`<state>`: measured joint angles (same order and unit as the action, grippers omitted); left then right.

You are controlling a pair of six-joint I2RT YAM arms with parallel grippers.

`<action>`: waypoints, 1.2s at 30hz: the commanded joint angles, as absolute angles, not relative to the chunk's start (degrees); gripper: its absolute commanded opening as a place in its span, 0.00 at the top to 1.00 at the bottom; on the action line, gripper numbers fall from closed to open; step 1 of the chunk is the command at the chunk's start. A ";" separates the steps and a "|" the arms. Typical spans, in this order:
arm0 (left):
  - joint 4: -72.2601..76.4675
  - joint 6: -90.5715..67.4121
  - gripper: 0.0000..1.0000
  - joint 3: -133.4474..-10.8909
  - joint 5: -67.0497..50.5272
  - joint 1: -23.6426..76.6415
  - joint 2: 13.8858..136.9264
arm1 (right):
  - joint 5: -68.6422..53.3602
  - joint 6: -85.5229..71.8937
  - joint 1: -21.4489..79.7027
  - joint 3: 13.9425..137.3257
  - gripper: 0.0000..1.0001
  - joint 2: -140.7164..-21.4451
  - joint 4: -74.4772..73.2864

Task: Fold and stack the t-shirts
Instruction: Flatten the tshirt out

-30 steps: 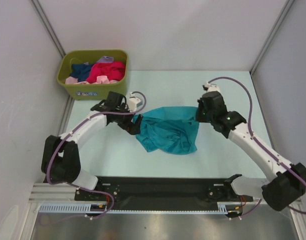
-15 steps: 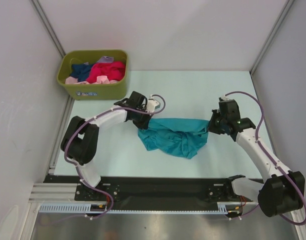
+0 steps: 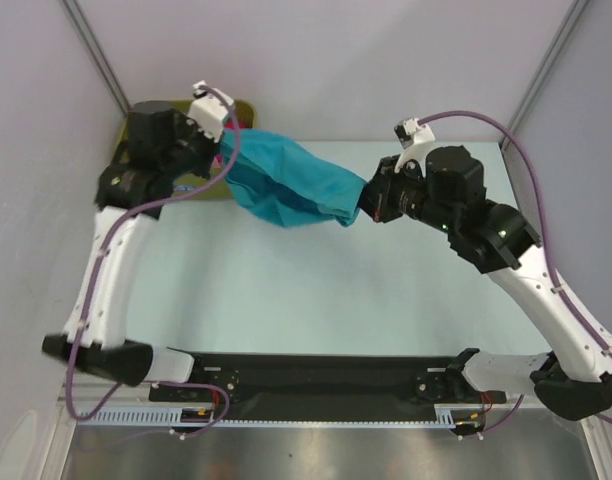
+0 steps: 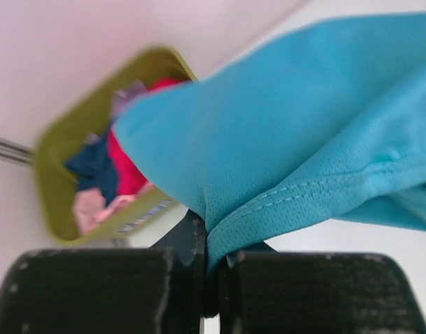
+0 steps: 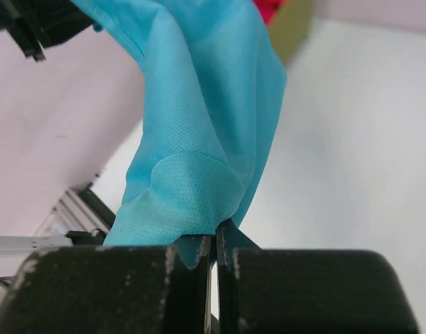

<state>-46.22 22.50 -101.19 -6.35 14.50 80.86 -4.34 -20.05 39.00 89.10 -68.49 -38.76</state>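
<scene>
Pale table [image 3: 316, 295], white walls [image 3: 336, 60]: teal-blue t-shirt [image 3: 291, 185] strung in the air between both arms.
Top view: left gripper [image 3: 224, 150] and right gripper [image 3: 369, 200] each pinch one end, cloth sagging above the table's far side, bunched not flat. Left wrist: jaws clamped on a stitched hem; olive bin [image 4: 67, 139] with the other t-shirts [image 4: 129, 163] behind, blurred. Right wrist: jaws closed on a thin fold, probably a sleeve edge. Risk: shallow bites could slip under tension, or the shirt lands twisted.
</scene>
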 commanded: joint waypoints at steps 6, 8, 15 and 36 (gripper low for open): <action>-59.33 36.19 0.99 -104.87 -1.06 15.64 62.15 | -5.27 -23.18 44.73 92.84 1.00 -62.59 -35.70; -57.93 36.91 0.96 -101.10 -0.70 15.64 59.77 | -6.15 -27.22 45.79 81.90 1.00 -59.44 -29.82; -47.38 35.95 0.95 -83.86 -8.77 15.73 64.75 | -5.98 -37.62 46.93 56.80 1.00 -57.65 -15.47; -50.09 32.96 0.89 -72.42 -24.34 16.96 64.08 | -1.84 -20.40 26.19 62.14 1.00 -60.21 -26.89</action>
